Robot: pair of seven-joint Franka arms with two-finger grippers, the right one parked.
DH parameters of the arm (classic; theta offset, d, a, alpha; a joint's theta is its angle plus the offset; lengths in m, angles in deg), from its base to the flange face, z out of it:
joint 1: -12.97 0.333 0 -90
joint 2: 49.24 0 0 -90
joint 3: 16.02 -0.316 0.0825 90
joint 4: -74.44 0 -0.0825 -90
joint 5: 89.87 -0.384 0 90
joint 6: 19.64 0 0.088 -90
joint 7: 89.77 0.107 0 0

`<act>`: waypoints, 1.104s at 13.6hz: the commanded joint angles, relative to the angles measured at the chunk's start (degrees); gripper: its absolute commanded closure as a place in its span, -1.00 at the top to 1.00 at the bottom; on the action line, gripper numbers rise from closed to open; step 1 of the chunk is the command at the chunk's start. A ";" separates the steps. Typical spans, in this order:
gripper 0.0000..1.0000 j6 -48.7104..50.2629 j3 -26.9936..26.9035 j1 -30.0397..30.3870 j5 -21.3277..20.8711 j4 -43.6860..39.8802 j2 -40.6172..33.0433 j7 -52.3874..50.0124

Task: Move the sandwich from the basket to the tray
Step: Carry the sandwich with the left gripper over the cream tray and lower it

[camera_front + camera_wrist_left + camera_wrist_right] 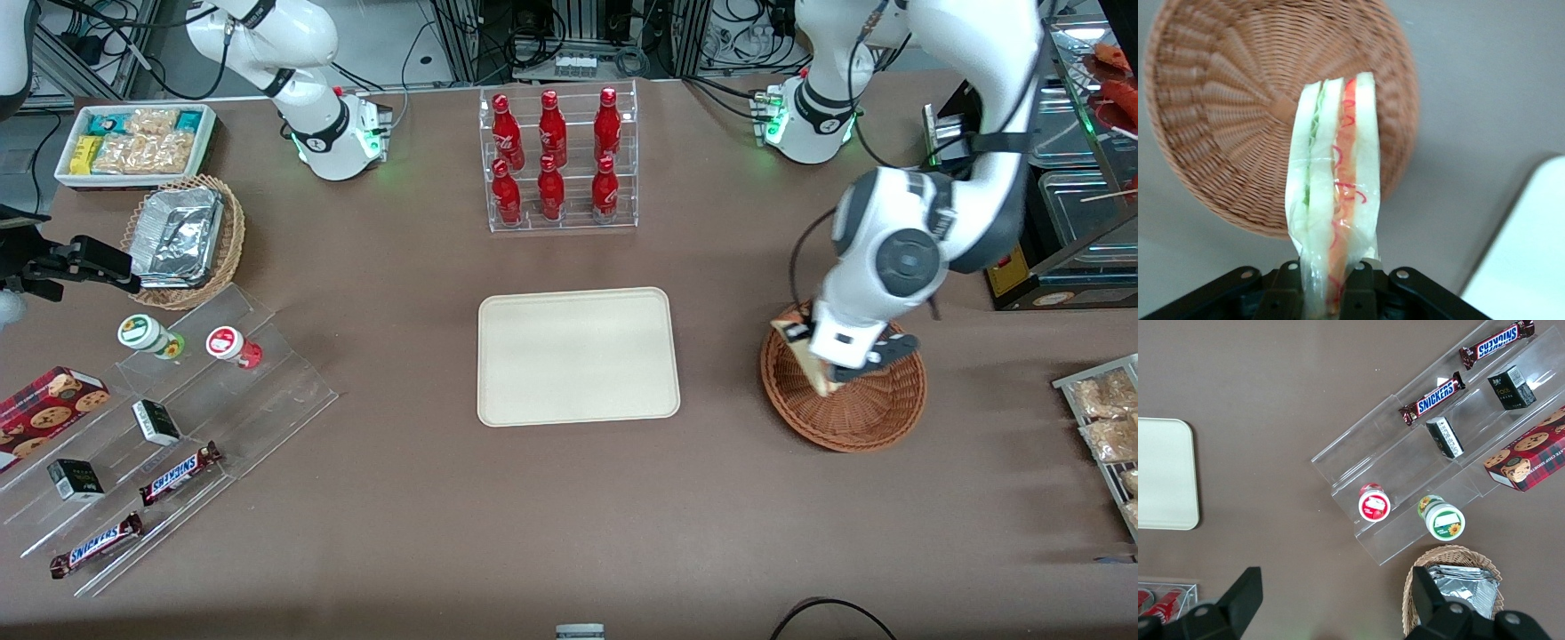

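Sandwich transfer, items by size. Tabletop [400, 498]: brown, carries all. Tray [578, 356]: cream, bare, well apart from the basket, toward the parked arm's end. Basket [867, 418]: reddish wicker, nothing else seen in it. Claw [843, 366]: above the basket, pinching the sandwich. Sandwich [1335, 187]: wrapped wedge, held by one end, clear of the weave, hanging over the basket. Risk: the slick wrap may slide from the narrow pinch in transit, dropping it short of the tray.

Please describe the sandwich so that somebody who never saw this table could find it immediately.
Find the reddish-brown wicker basket toward the working arm's end of the table. Above it, the gripper holds the sandwich, a pale wedge with red and green filling, the only food held off the table.
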State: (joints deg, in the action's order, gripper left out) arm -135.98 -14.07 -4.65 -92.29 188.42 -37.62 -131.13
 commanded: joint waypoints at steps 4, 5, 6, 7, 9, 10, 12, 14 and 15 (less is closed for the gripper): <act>-1.00 1.73 -0.64 -13.39 0.05 -12.88 9.28 -7.85; -1.00 1.73 -0.64 -14.98 0.05 -15.17 11.30 -7.86; -1.00 1.73 -0.64 -16.47 0.14 -17.54 13.50 -7.86; -1.00 1.73 -0.55 -17.88 0.23 -19.92 15.35 -7.68; -1.00 1.73 -0.55 -20.25 0.23 -24.22 18.78 -7.24; -1.00 1.73 -0.46 -21.22 0.31 -26.33 20.53 -7.07; -1.00 3.39 0.41 -22.63 1.19 -31.51 24.66 -7.24; -1.00 6.38 2.52 -22.64 1.37 -38.89 30.63 -6.80; -1.00 6.57 3.49 -22.72 1.19 -41.01 32.83 -6.63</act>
State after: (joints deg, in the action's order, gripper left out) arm -132.54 -11.66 -26.92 -91.66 156.38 -11.54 -138.41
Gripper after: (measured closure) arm 0.815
